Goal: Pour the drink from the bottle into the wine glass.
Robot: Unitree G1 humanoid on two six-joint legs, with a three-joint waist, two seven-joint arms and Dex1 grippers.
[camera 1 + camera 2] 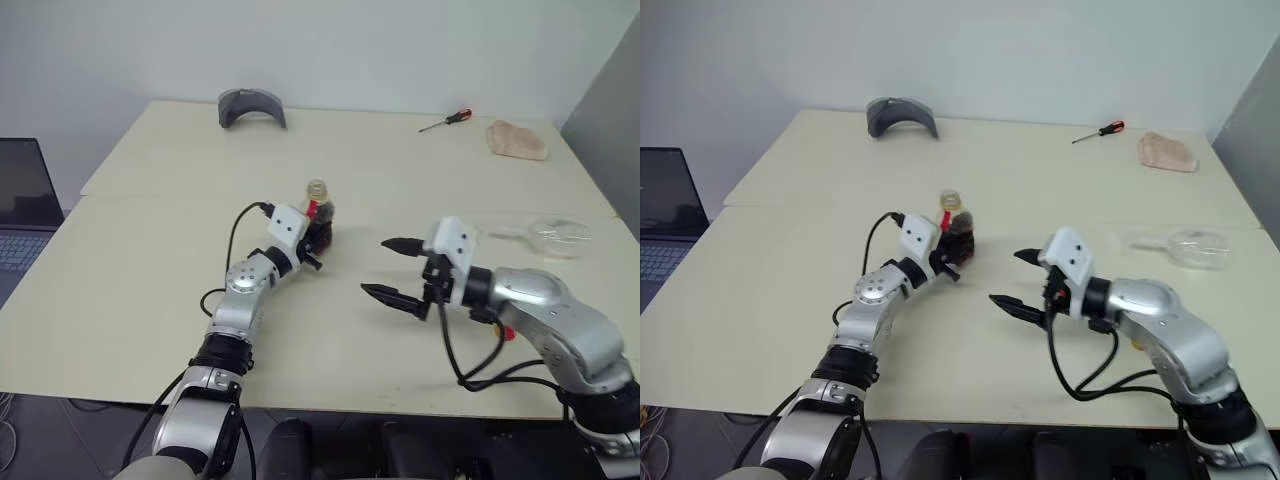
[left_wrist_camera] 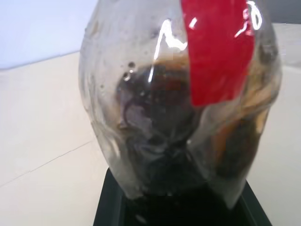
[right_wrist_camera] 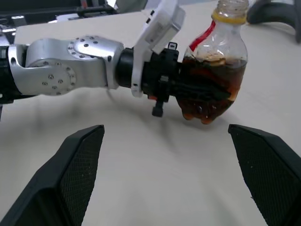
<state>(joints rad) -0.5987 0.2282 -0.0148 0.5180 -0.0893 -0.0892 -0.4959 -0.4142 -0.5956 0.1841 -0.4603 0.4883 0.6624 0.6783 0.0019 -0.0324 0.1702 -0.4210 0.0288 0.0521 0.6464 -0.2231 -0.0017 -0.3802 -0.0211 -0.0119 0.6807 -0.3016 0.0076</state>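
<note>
1. The left gripper (image 3: pixel 197 94) is clenched around the bulbous lower body of the small clear plastic bottle (image 1: pixel 318 212), holding it upright near the middle of the cream table (image 1: pixel 150 250).
2. Dark brown drink (image 3: pixel 211 94) fills the bottle's lower part; its mouth has no cap, only a yellow ring.
3. The right gripper (image 1: pixel 392 270), fingers spread wide and empty, hangs to the right of the bottle.
4. The clear stemmed wine glass (image 1: pixel 545 235) lies on its side, well right of the bottle.
</note>
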